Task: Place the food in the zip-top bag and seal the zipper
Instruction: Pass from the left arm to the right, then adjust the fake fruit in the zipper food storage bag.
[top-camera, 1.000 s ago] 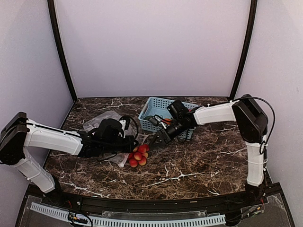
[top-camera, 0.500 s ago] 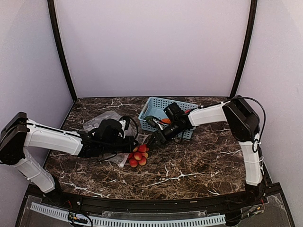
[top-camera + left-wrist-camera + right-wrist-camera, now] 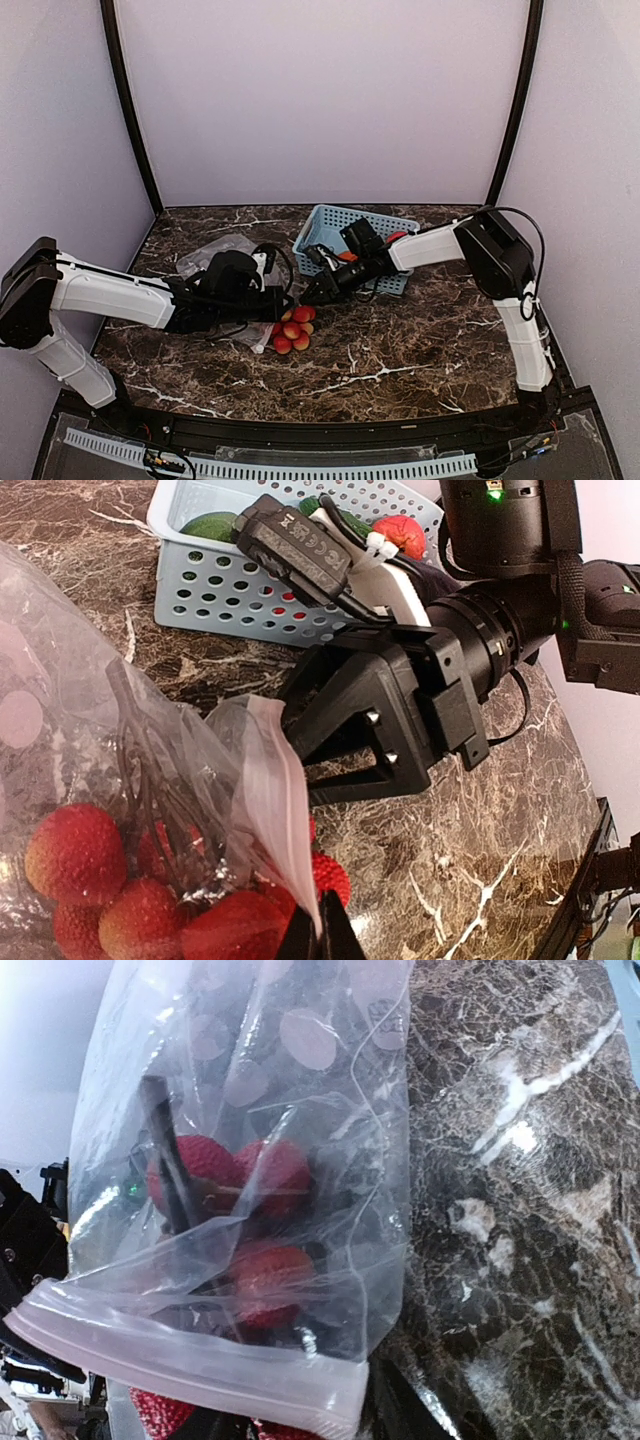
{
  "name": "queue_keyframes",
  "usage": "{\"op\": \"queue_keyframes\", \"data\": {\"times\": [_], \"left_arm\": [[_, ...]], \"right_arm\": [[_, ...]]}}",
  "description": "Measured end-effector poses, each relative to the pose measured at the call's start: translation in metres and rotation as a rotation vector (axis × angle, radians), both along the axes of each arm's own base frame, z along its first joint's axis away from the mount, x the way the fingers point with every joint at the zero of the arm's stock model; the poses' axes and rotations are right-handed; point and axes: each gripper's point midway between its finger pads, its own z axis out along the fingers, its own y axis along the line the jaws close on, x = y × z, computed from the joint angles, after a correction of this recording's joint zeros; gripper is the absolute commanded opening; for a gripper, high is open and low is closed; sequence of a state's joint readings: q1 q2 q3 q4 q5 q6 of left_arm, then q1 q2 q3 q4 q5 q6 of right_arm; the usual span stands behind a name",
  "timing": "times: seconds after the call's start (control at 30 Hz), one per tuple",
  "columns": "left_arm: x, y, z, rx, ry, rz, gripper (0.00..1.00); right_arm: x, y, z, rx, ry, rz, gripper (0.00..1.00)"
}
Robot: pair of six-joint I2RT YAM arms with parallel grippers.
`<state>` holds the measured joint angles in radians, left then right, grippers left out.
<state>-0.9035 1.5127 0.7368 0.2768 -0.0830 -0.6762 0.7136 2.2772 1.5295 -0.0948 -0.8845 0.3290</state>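
The clear dotted zip-top bag (image 3: pixel 215 256) lies left of centre; it fills the right wrist view (image 3: pixel 300 1110). The cluster of red-yellow balls (image 3: pixel 292 328) sits at its mouth, partly inside (image 3: pixel 70 855). My left gripper (image 3: pixel 320 935) is shut on the pale zipper strip (image 3: pixel 272 800) and holds the mouth edge up. My right gripper (image 3: pixel 308 293) is open, its jaws either side of the zipper's corner (image 3: pixel 340 1395). The green pepper (image 3: pixel 210 525) and red strawberry (image 3: pixel 400 532) lie in the basket, with the orange mango (image 3: pixel 347 256) beside them. The eggplant is hidden.
The light blue lattice basket (image 3: pixel 330 222) stands just behind my right gripper, at the back centre. Both arms meet over the dark marble table (image 3: pixel 420 350). Black frame posts and pale walls ring the table.
My right gripper has moved left from the basket's front to the bag's mouth. The left gripper and the bag have not moved.
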Motion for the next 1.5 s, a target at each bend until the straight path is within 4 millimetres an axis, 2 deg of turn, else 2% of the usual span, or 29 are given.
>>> {"op": "queue_keyframes", "data": {"times": [0.07,0.13,0.33,0.5,0.53,0.6,0.63,0.73,0.8,0.87,1.0,1.1,1.2,1.27,1.37,1.5], "left_arm": [[0.000,0.000,0.000,0.002,-0.002,-0.003,0.01],[0.000,0.000,0.000,0.005,-0.004,-0.005,0.01],[-0.001,0.005,-0.004,0.018,-0.006,0.003,0.01],[-0.001,0.015,-0.004,0.040,-0.018,0.036,0.03],[0.000,0.019,-0.003,0.044,-0.027,0.047,0.05],[0.001,0.024,0.002,0.050,-0.049,0.064,0.17],[0.002,0.026,0.004,0.055,-0.061,0.068,0.26],[0.004,0.028,0.009,0.067,-0.090,0.060,0.38],[0.002,0.025,0.011,0.075,-0.105,0.030,0.49],[-0.002,0.022,0.016,0.086,-0.134,-0.009,0.56],[-0.030,0.002,0.052,0.083,-0.266,-0.135,0.68],[-0.055,-0.022,0.083,0.080,-0.362,-0.243,0.71],[-0.071,-0.047,0.092,0.129,-0.416,-0.322,0.74],[-0.074,-0.060,0.084,0.190,-0.430,-0.347,0.75],[-0.072,-0.077,0.051,0.359,-0.415,-0.365,0.75],[-0.062,-0.082,0.009,0.562,-0.374,-0.355,0.77]], "right_arm": [[0.004,0.002,-0.004,-0.005,0.007,-0.016,0.17],[0.006,0.004,-0.004,0.000,0.004,-0.021,0.01],[0.008,0.003,-0.004,-0.001,-0.001,-0.037,0.00],[-0.010,-0.015,0.005,-0.026,-0.028,-0.023,0.00],[-0.013,-0.019,0.012,-0.028,-0.044,-0.020,0.00],[-0.021,-0.028,0.032,-0.024,-0.094,-0.012,0.00],[-0.023,-0.031,0.043,-0.016,-0.123,-0.009,0.00],[-0.026,-0.036,0.065,0.009,-0.187,-0.002,0.00],[-0.025,-0.036,0.066,0.010,-0.200,0.000,0.00],[-0.026,-0.037,0.059,-0.003,-0.188,0.002,0.00],[-0.027,-0.040,0.045,-0.031,-0.152,0.003,0.00],[-0.026,-0.041,0.046,-0.024,-0.138,0.002,0.00],[-0.026,-0.041,0.046,-0.010,-0.114,0.002,0.00],[-0.024,-0.043,0.042,-0.007,-0.094,0.000,0.00],[-0.021,-0.046,0.029,-0.008,-0.050,-0.004,0.00],[-0.017,-0.048,0.014,-0.012,0.007,-0.009,0.00]]}}
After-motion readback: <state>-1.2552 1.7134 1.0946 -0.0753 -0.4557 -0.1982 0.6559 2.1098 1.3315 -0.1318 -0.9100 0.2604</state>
